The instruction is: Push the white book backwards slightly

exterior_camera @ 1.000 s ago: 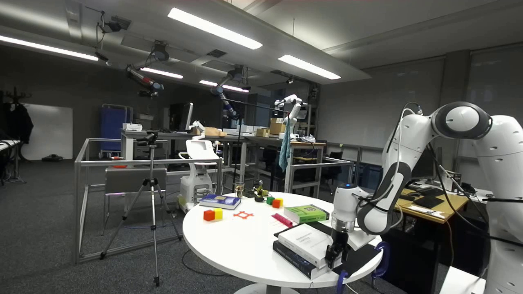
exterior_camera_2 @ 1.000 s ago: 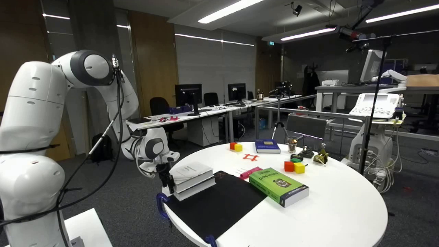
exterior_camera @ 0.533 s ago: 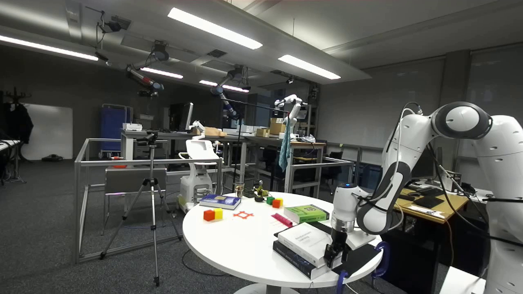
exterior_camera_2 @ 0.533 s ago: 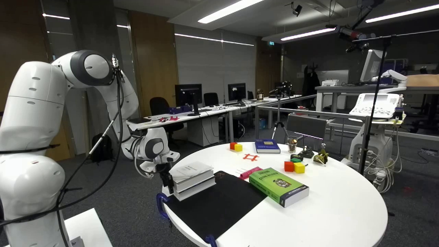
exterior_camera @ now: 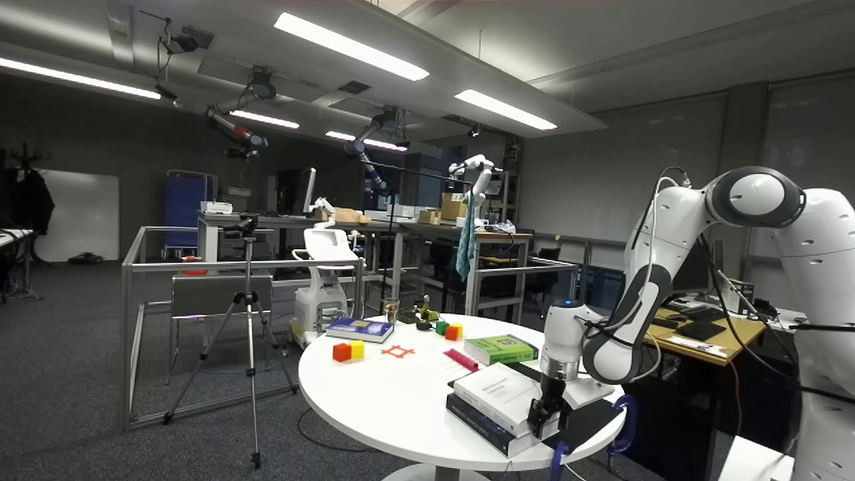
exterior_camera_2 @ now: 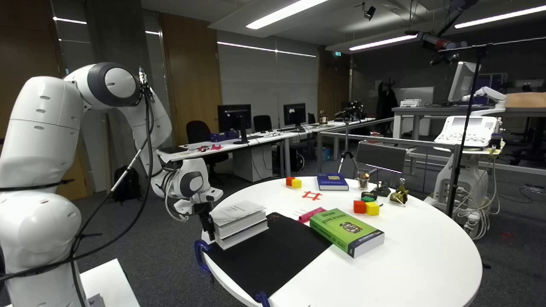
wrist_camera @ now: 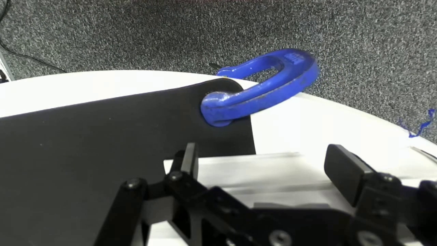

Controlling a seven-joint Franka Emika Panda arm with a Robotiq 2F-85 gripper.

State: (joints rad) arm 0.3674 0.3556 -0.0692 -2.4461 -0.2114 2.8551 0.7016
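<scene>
Four books, five cubes

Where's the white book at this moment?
In an exterior view, the white book lies near the front edge of the round table, right of centre, atop a dark-spined book, with the gripper at its right end.

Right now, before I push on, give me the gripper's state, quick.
Gripper: open, fingers wide apart in the wrist view, holding nothing, right by the white book.
</scene>
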